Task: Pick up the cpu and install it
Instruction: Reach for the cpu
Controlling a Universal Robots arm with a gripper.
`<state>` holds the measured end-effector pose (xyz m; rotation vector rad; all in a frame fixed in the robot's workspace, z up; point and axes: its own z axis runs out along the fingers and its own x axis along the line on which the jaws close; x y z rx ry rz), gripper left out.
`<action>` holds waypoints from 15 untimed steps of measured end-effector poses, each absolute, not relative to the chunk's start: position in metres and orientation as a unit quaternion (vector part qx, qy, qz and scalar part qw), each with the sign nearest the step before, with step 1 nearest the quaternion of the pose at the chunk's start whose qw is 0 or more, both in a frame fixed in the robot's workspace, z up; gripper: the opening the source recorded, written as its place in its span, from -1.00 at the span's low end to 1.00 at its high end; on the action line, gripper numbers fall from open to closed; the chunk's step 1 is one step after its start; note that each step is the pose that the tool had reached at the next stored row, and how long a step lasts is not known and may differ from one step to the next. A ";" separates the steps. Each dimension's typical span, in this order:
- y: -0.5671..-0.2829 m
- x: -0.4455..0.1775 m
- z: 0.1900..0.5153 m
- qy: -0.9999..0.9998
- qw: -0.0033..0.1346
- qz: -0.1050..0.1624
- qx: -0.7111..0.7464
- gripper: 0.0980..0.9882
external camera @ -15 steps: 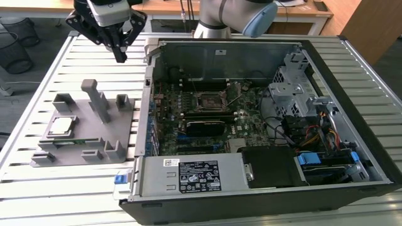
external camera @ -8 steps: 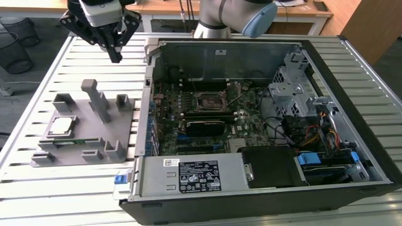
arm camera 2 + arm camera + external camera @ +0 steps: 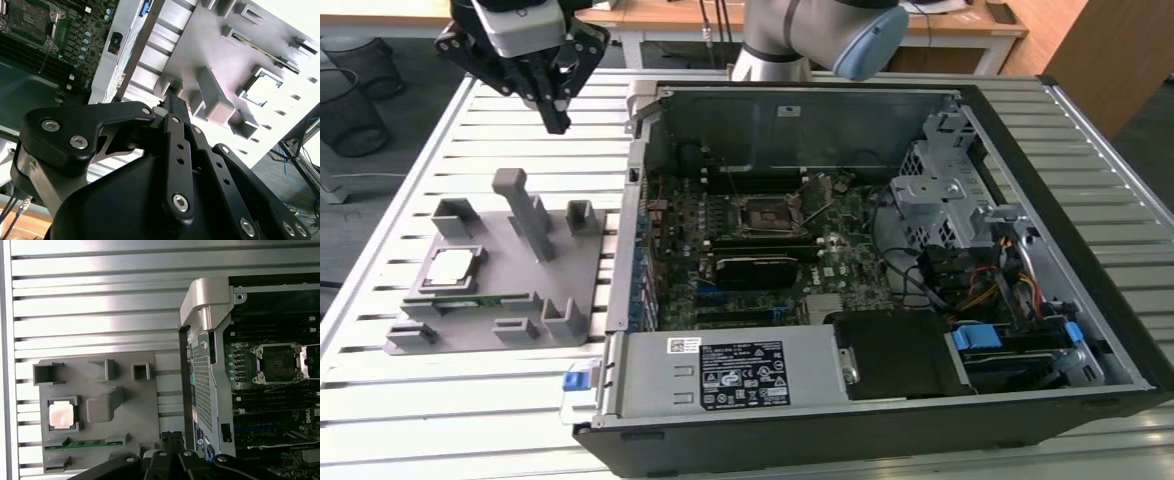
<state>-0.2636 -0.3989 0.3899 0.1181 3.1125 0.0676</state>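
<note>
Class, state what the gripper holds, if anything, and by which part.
Nothing is held. The gripper is shut and empty; the cpu lies apart from it in the grey fixture.

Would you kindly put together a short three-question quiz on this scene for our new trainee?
1. True or false: the cpu lies in the grey fixture.
2. The gripper holds: A the cpu; B nothing; C the fixture.
3. Fill in: the dark socket sits inside the open computer ____.
Key: 1 true; 2 B; 3 case.
</note>
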 end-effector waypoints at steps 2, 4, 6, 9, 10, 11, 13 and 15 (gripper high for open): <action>-0.399 -0.266 0.390 0.999 0.013 0.022 0.038 -0.98; -0.399 -0.269 0.390 0.999 0.013 0.022 0.038 -0.98; -0.399 -0.271 0.390 0.999 0.013 0.022 0.038 -0.98; -0.399 -0.274 0.389 0.999 0.013 0.022 0.038 -0.98; -0.399 -0.276 0.389 0.999 0.013 0.022 0.038 -0.98; -0.399 -0.277 0.389 0.999 0.013 0.022 0.038 -0.98; -0.399 -0.279 0.389 0.999 0.013 0.022 0.038 -0.98; -0.399 -0.282 0.389 0.999 0.013 0.022 0.038 -0.98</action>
